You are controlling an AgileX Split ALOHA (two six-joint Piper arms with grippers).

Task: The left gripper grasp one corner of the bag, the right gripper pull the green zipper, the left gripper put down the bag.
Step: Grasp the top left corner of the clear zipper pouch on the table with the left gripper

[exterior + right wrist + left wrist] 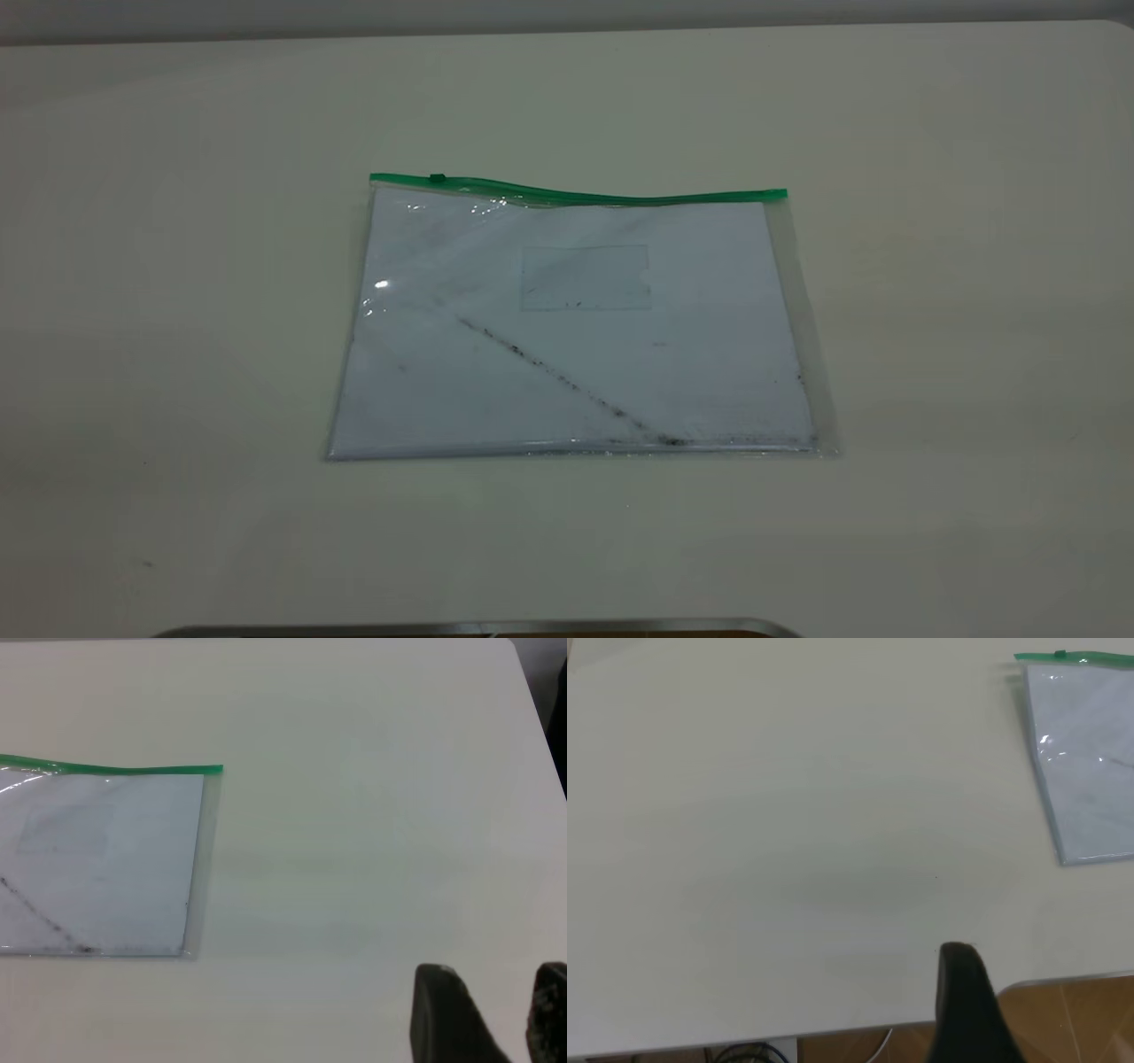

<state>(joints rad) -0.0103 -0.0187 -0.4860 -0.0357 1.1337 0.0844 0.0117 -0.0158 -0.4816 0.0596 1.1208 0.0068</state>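
1. The bag lies flat near the middle of the table, untouched. No arm shows in the exterior view; I judge the task not yet begun.

2. The green zipper runs along the long edge farthest from that camera. Its slider tab sits close to the end on the left arm's side, so the pull would run toward the right arm's side.

3. The left gripper hangs over the table edge, well apart from the bag. Only one dark finger shows, so I cannot tell whether it is wide or narrow.

4. The right gripper also sits well apart from the bag, on the opposite side. Two fingers show with a plain gap between them and nothing held; I read it as parted.

5. Handling judgement: the pouch looks light, thin and limp, with a glossy, probably slippery film. The zipper edge already waves slightly, so it should flex easily. White paper inside adds some stiffness.

6. Where to take hold: the corner at the zipper's left end, just beside the slider, where the green strip gives firmer material than bare film.

7. Risk: lying flush on the table, the corner offers little to get under, and the light bag may slide when the slider is pulled.
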